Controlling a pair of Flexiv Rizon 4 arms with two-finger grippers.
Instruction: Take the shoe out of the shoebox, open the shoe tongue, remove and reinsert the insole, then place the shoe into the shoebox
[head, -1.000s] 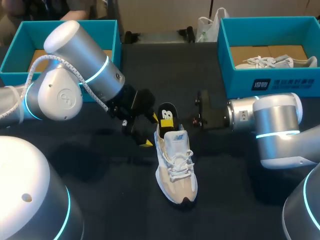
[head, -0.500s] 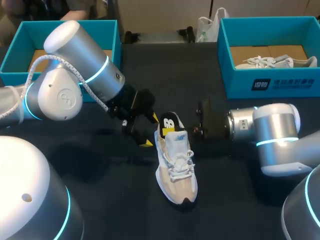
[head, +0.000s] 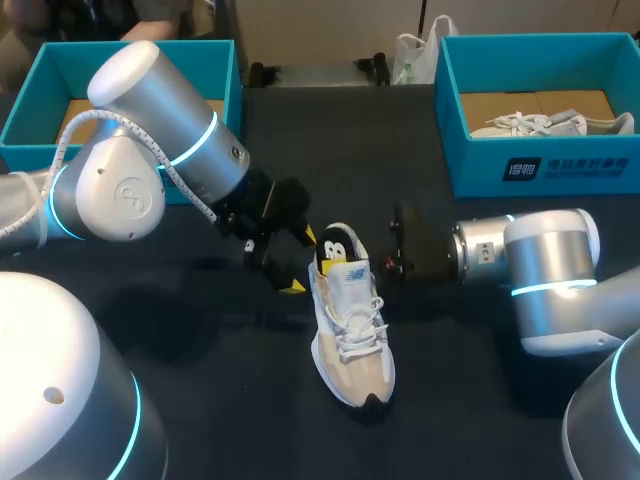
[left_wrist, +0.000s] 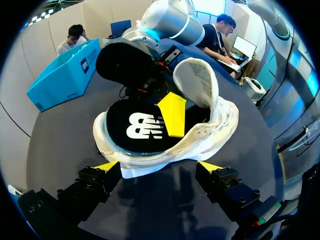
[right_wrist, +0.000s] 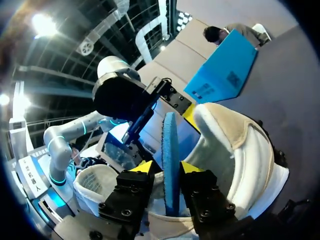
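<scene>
Bearing a white logo (left_wrist: 145, 126), the insole (left_wrist: 118, 131) sits in the right gripper (right_wrist: 167, 167).

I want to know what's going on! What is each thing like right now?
shoe: standing upright, tongue open.
insole: partly in shoe, loose between right gripper's fingers.
right gripper: opening around insole.
left gripper: open, left of shoe.
right shoebox: open, second shoe inside.
left shoebox: open.

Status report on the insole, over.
Right hand opening around insole, partly inside shoe. Left hand open left of shoe. Nothing in the way.
</scene>
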